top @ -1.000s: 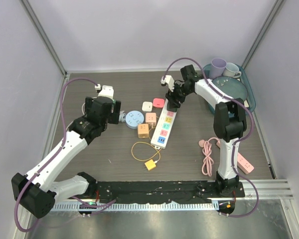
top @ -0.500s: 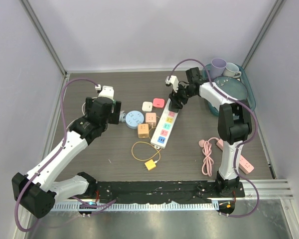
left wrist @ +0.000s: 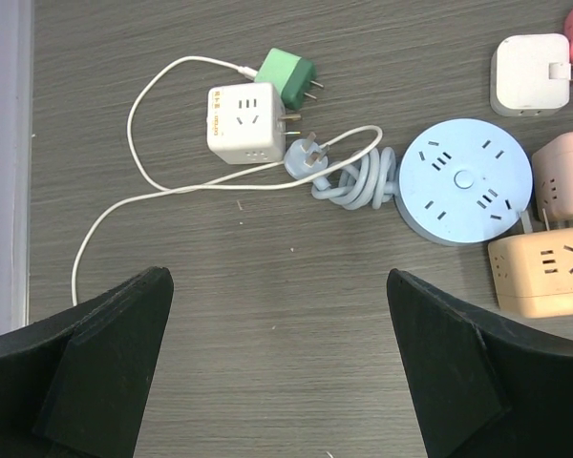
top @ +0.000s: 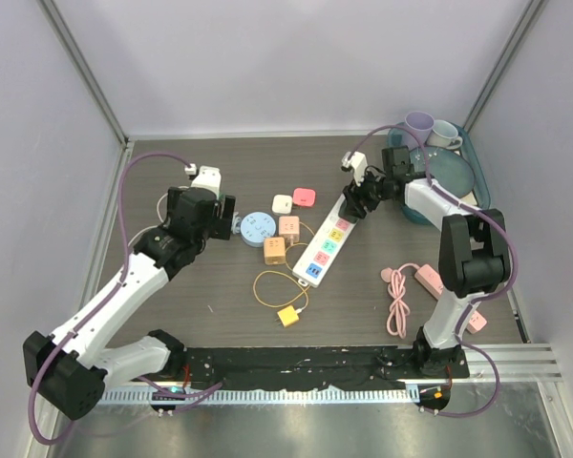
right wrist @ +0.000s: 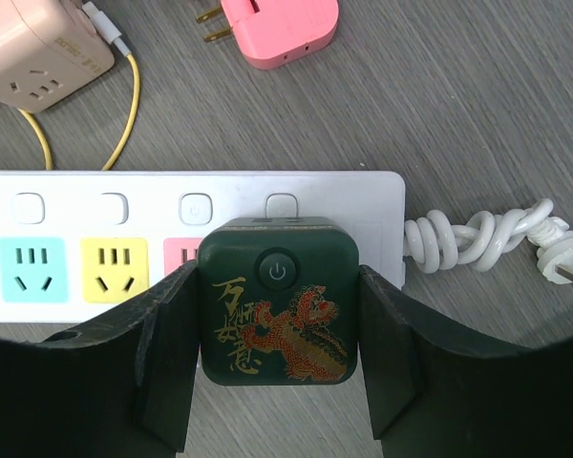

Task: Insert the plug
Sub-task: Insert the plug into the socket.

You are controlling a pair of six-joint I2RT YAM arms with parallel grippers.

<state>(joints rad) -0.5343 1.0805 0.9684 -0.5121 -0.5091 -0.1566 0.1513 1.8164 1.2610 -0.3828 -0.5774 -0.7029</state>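
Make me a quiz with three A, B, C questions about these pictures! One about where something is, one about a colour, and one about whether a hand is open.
1. Where does the dark green cube plug with the gold dragon sit?
A) on the long white plastic power strip
B) inside a cup
C) on top of a coiled pink cable

2. What colour is the round flat plastic socket hub?
A) pink
B) light blue
C) yellow

3. How is the left hand?
A) open, holding nothing
B) shut on a white cable
C) shut on a white cube

Answers:
1 A, the right wrist view shows it sitting on the strip near the end.
2 B, it is plainly light blue in the left wrist view.
3 A, it gapes wide with nothing gripped.
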